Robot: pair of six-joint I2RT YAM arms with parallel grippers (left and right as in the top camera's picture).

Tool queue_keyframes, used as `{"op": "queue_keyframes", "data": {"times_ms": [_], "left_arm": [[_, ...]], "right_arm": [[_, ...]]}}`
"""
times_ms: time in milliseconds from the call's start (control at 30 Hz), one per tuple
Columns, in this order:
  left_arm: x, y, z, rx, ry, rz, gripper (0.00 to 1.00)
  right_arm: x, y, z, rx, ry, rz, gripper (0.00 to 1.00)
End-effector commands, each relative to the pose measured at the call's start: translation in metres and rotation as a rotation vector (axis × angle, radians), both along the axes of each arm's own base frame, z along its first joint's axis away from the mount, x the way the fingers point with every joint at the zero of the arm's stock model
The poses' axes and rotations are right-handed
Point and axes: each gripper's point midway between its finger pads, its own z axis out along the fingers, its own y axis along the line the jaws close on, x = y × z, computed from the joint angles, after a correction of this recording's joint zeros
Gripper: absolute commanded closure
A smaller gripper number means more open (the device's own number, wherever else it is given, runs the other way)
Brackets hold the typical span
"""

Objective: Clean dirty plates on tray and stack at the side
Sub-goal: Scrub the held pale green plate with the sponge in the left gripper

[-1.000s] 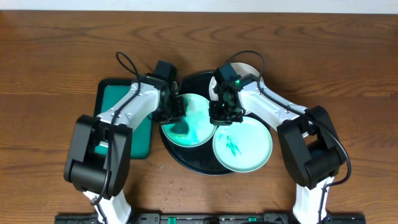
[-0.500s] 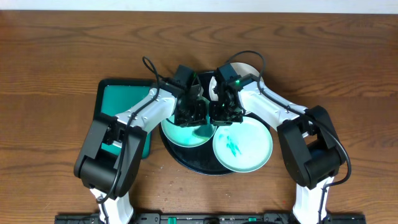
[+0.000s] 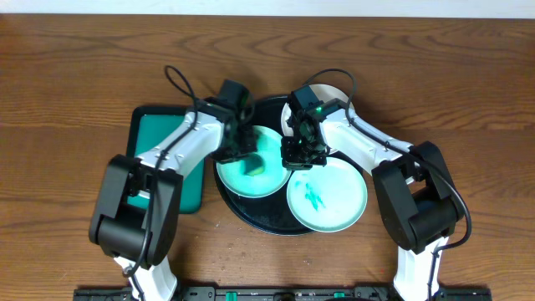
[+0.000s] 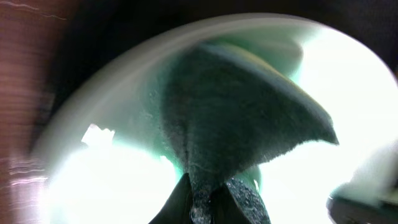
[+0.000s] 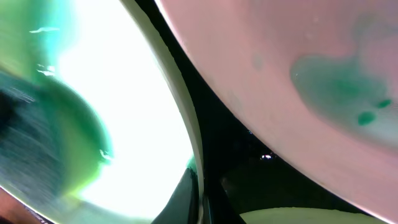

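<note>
Overhead, the black tray (image 3: 266, 216) sits mid-tabletop (image 3: 84, 67) and carries three pale plates. The left fingers (image 3: 243, 154) are over the left plate (image 3: 238, 182), pinching a teal cloth (image 3: 254, 166) that rests on its surface. In the left wrist view the cloth's gathered end is clamped between them. The right fingers (image 3: 298, 159) are closed on that plate's right rim, which shows as a thin edge between them in the right wrist view. The front plate (image 3: 338, 201), just beside it, bears a green smear. The third plate (image 3: 334, 94) lies at the back, largely hidden by the right arm. A green tray (image 3: 159, 142) lies left of the black one.
</note>
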Motion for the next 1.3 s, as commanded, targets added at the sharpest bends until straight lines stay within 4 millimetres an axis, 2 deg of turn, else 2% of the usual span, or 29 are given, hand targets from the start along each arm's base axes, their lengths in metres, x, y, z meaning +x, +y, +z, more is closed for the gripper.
{"op": "queue_keyframes", "data": {"times_ms": [0,300,467,533,767,933,1100,1267], "left_arm": [[-0.006,0.102,-0.026,0.426,0.03,0.121,0.93],[-0.033,0.123,-0.022,0.531,0.131,0.145,0.93],[-0.051,0.126,-0.019,0.55,0.206,0.12,0.93],[-0.058,0.115,-0.021,0.487,0.242,0.043,0.93],[-0.079,0.044,-0.02,0.094,0.304,-0.258,0.92],[-0.089,0.008,-0.012,-0.08,0.31,-0.345,0.93],[-0.088,-0.02,-0.007,-0.184,0.272,-0.381,0.93],[-0.072,-0.042,-0.005,-0.26,0.198,-0.37,0.93]], "right_arm": [[-0.03,-0.018,-0.029,-0.097,0.101,0.041,0.99],[-0.032,-0.019,-0.029,-0.101,0.108,0.042,0.99],[-0.032,-0.02,-0.029,-0.102,0.11,0.042,0.99],[-0.033,-0.02,-0.029,-0.103,0.112,0.042,0.99],[-0.032,-0.02,-0.029,-0.103,0.111,0.041,0.99],[-0.032,-0.021,-0.029,-0.103,0.112,0.039,0.99],[-0.032,-0.021,-0.029,-0.104,0.112,0.039,0.99],[-0.032,-0.021,-0.029,-0.104,0.113,0.039,0.99]]}}
